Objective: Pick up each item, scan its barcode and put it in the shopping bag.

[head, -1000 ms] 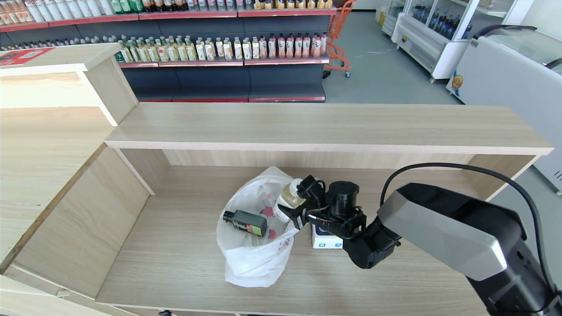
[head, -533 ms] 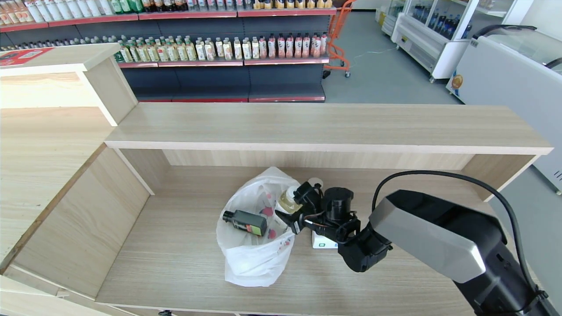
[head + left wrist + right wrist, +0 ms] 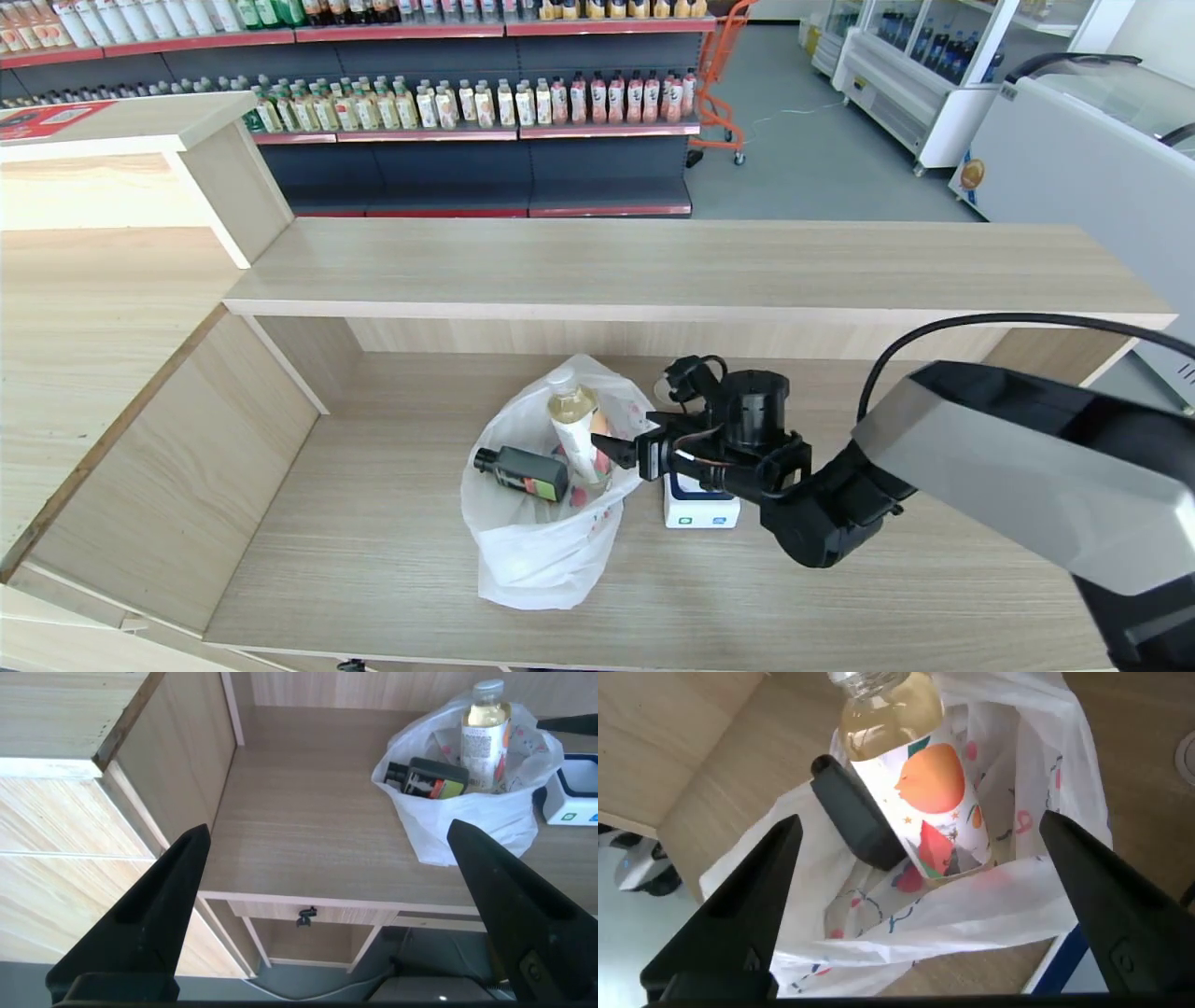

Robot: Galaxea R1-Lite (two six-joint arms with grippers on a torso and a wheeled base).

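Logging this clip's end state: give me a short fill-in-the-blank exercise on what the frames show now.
1. The right hand has its fingers ____.
2. The shopping bag holds ____ bottles: a pale drink bottle standing and a dark bottle lying down.
3. The box on the counter beside the bag is mostly ____ in colour.

Missing words: open; two; white.

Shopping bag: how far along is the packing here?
Done: a dark bottle and a drink bottle are in the shopping bag. In hand: nothing; the right gripper is open beside the bag. Left: a white box sits on the counter beside it, unbagged.
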